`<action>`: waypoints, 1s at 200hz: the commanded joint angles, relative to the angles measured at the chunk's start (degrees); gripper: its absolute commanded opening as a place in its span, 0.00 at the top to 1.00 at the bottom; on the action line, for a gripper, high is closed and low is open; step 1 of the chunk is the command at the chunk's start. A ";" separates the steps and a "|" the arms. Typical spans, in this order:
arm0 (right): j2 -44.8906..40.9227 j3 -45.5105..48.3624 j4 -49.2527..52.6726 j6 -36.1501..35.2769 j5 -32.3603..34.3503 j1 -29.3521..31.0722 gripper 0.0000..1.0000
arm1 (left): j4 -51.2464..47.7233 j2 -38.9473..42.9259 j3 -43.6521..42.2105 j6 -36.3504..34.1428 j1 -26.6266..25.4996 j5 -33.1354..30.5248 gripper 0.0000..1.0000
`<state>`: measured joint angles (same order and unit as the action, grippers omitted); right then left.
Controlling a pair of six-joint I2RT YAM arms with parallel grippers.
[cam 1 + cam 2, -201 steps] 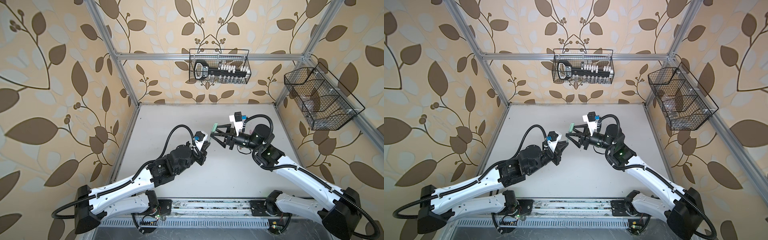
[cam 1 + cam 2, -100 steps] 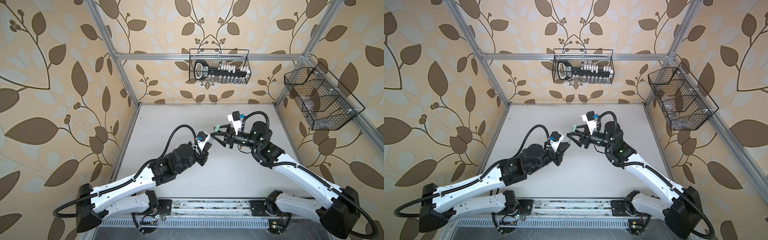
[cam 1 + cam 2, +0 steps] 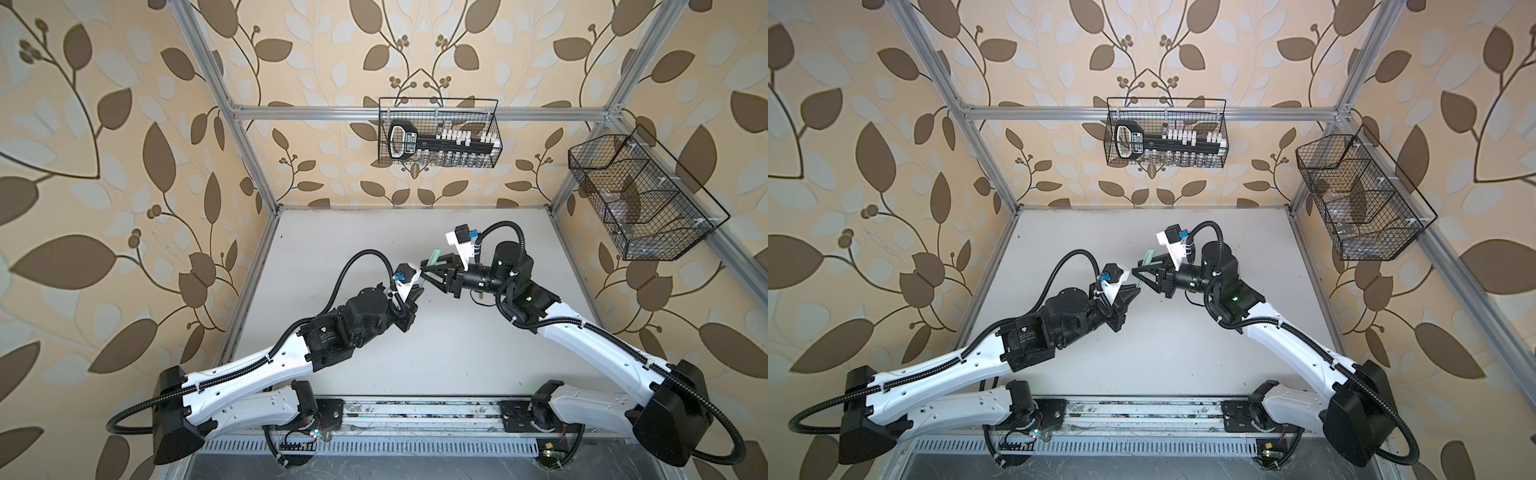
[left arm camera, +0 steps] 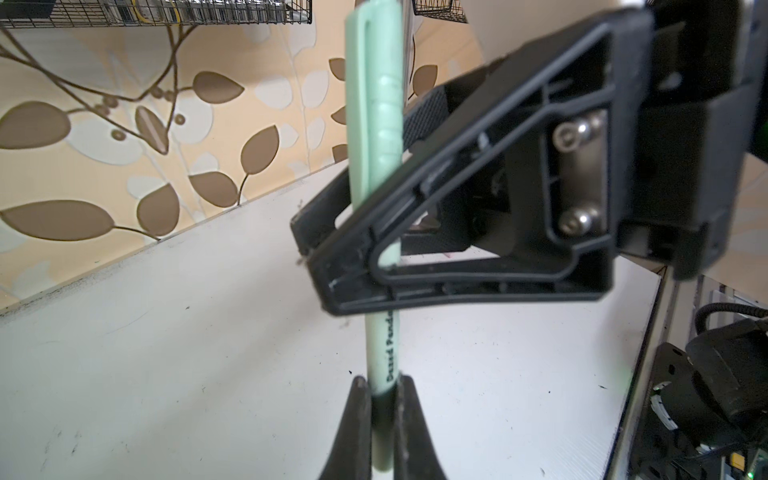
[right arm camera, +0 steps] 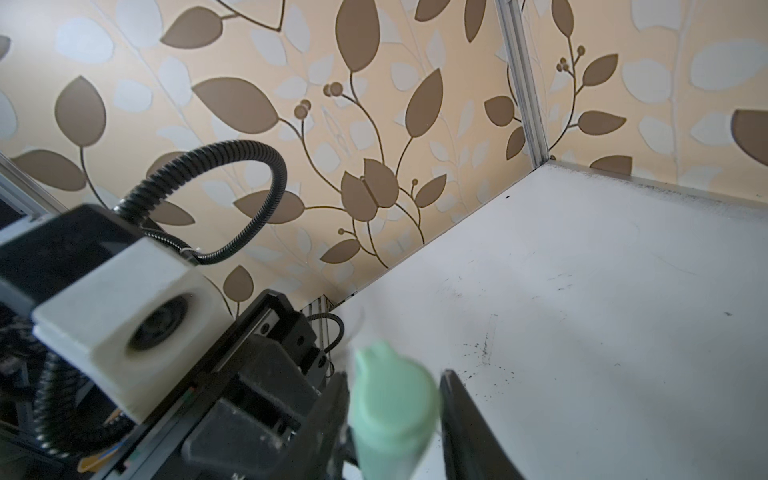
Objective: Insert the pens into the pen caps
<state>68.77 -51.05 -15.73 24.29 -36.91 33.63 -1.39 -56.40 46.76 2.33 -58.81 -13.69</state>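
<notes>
- Leaf-patterned wallpaper [image 3: 124, 208] backs a pale surface [image 3: 436, 357]. The work is held in the air above its middle, where the two arms meet in both top views.
- Left gripper [image 4: 382, 388] is clamped tight on the lower barrel of the green pen [image 4: 384, 345], which stands up from its fingers in the left wrist view.
- Green cap [image 4: 376, 104], clip showing, sits over the pen's upper end. The seam where cap meets barrel is hidden behind a finger of the right gripper [image 4: 316, 253], so I cannot tell whether it is fully home.
- Right gripper's jaws stand narrow on either side of the cap. The right wrist view is blurred and a thin sliver of light shows beside one finger, so I cannot tell whether it actually pinches the cap.
- Risk: if the right gripper takes the cap off its axis or pushes at a slant, the cap may cock on the barrel and jam. The pen could also slide down through the left gripper's fingers instead of seating.
- Risk: if either gripper lets go before the cap is seated, cap or pen would likely drop to the surface and roll.
</notes>
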 commanded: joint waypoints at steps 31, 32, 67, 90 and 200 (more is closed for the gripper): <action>0.41 -2.06 -1.77 1.22 -1.71 0.12 1.00 | 1.02 -0.15 3.62 -1.27 0.01 0.38 1.00; 0.36 -2.05 -1.81 1.25 -1.70 0.03 1.00 | 0.94 -0.17 3.65 -1.23 0.01 0.40 1.00; -1.23 -2.06 0.49 1.41 -0.68 -1.52 1.00 | -6.84 -0.62 7.95 -0.93 1.82 6.68 0.74; -2.99 -1.69 2.48 -0.17 1.14 -1.71 1.00 | -13.88 -0.66 11.44 1.14 8.77 20.28 0.54; -4.79 1.91 -1.93 3.14 0.87 -2.17 1.00 | -6.62 -5.32 9.91 6.97 22.24 53.60 0.45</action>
<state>64.25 -50.61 -15.53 26.55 -35.22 31.38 -12.19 -60.75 56.38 8.10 -37.39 32.42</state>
